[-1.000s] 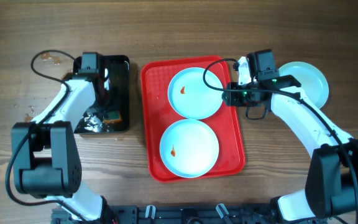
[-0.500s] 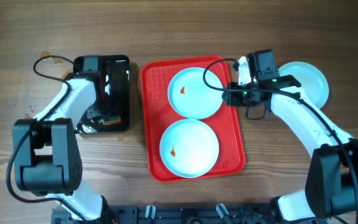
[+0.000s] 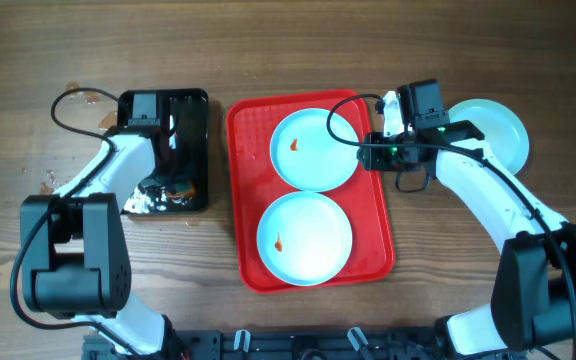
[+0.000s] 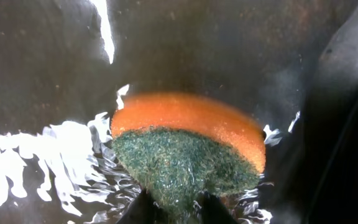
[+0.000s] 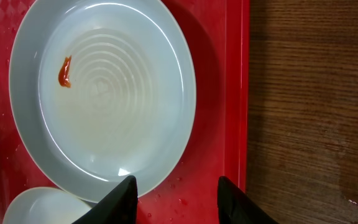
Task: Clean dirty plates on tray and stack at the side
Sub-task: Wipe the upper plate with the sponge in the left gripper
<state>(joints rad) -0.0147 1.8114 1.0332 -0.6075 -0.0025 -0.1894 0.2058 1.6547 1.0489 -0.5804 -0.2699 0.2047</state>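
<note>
The red tray (image 3: 243, 190) holds two pale blue plates. The far plate (image 3: 315, 148) has an orange stain and also shows in the right wrist view (image 5: 104, 93). The near plate (image 3: 305, 238) has a small stain. A third plate (image 3: 493, 132) lies on the table at the right. My right gripper (image 5: 178, 199) is open above the tray's right rim (image 5: 235, 93), beside the far plate. My left gripper (image 4: 178, 211) is shut on an orange sponge with a green scouring face (image 4: 185, 155), low in the wet black tray (image 3: 190, 110).
The black tray (image 4: 42, 74) holds water with bright reflections. A small wet spot (image 3: 86, 96) lies on the wooden table at the far left. Cables run from both arms.
My left gripper is still at about the same place in the black tray with the sponge. The right arm and the plates have not moved.
</note>
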